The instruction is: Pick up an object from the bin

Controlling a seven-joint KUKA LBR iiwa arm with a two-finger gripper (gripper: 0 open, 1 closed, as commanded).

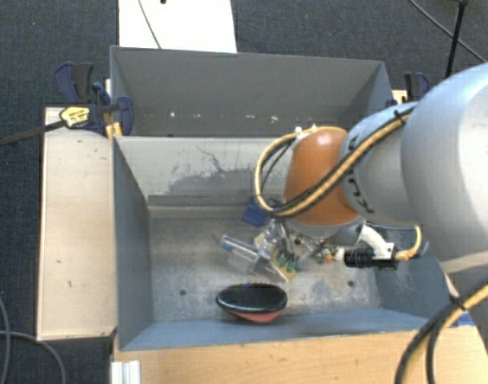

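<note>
Gripper (278, 254) low beside clear plastic tube (238, 247) (grip unclear); glossy black oval dish (252, 298) nearby.

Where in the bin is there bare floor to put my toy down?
Bare floor lies left, between the bin's left wall and the clear plastic piece, and front right of the black bowl. The middle, around the gripper and blue piece, is crowded.

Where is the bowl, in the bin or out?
In: the bowl lies on the floor of the bin, by its near wall.
</note>
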